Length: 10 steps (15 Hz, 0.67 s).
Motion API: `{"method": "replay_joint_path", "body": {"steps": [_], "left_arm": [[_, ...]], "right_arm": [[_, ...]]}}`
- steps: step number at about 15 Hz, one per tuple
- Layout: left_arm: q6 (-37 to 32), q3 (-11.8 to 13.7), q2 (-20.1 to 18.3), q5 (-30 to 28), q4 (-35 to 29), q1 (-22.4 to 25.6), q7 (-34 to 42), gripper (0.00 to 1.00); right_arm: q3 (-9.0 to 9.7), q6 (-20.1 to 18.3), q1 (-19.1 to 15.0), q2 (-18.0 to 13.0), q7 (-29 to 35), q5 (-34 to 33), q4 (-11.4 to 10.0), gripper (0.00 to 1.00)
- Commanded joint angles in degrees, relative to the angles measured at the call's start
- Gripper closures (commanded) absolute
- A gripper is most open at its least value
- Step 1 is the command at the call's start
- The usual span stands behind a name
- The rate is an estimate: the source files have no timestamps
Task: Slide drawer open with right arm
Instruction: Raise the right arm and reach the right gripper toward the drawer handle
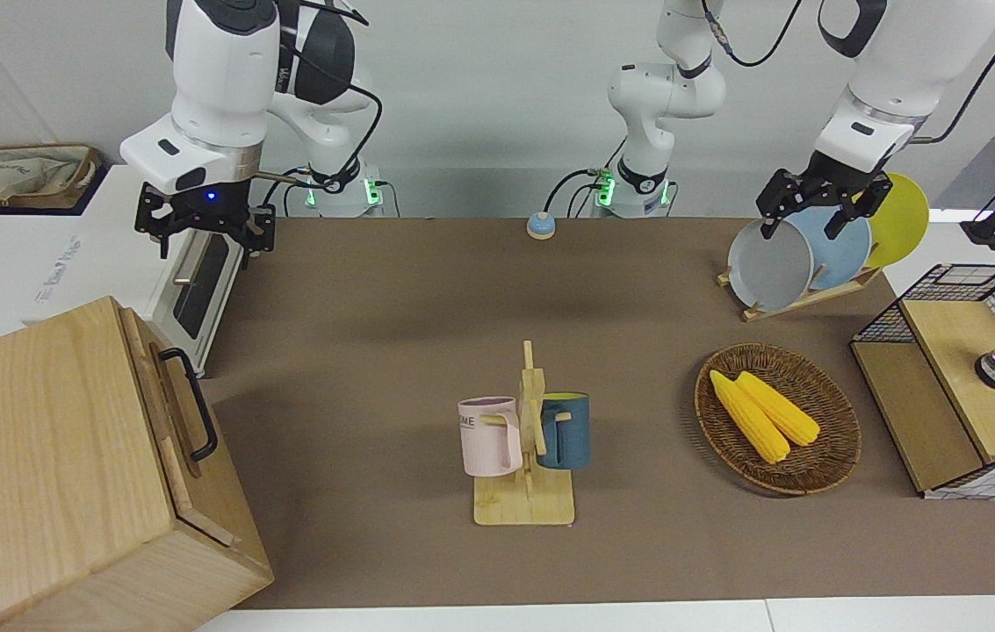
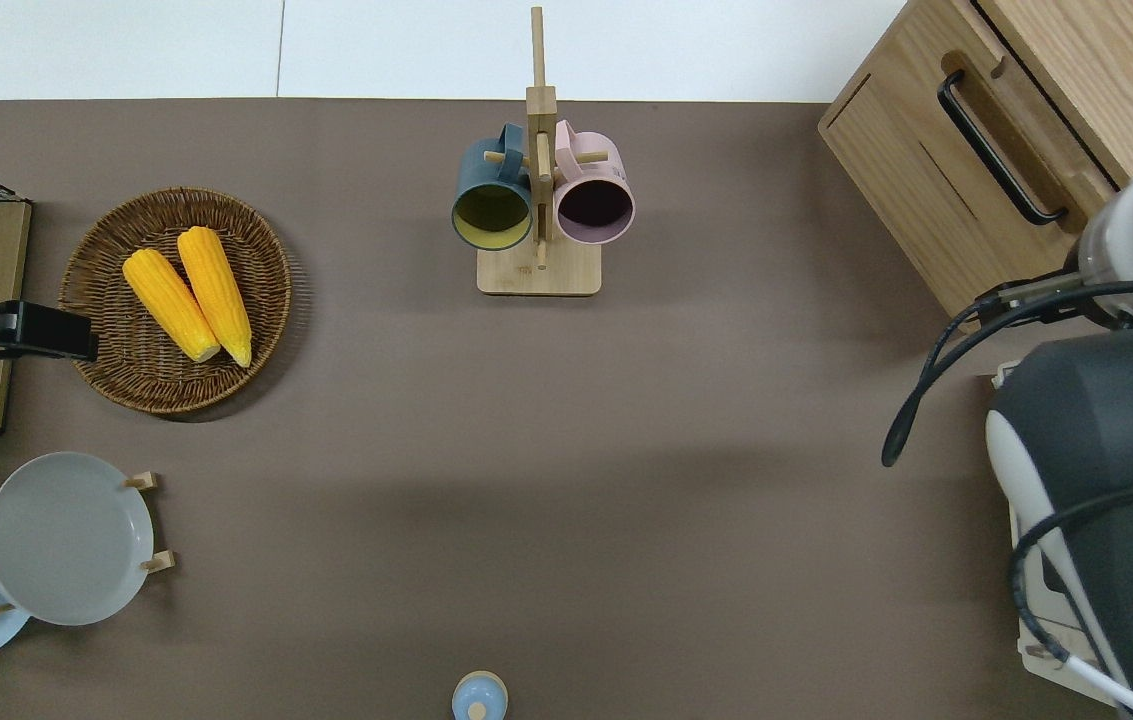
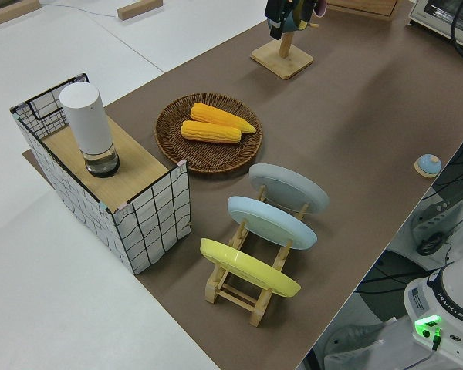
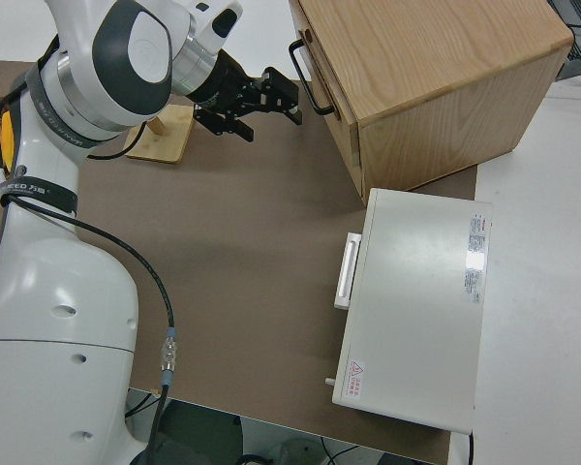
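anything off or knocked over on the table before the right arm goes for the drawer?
Nothing stands out. The drawer is shut, its handle untouched. Both mugs hang on their stand, plates sit in the rack, two corn cobs lie in the basket. The right gripper is open, near the handle.

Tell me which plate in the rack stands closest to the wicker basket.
The grey plate. It stands at the end of the wooden rack toward the wicker basket, while the blue plate comes next and the yellow plate is last.
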Motion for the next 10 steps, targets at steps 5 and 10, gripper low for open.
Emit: {"method": "replay_joint_path", "body": {"steps": [5,10], "left_arm": [[0.0,1.0,0.8,0.6,1.2,-1.0,0.4,0.0],[0.0,1.0,0.8,0.6,1.2,-1.0,0.4,0.0]], "right_arm": [[4.09,7.0,0.2,4.6,-0.6,-19.1,-1.1,0.017],[4.09,13.2,0.2,6.9,0.3,-27.0,-3.0,0.019]]}}
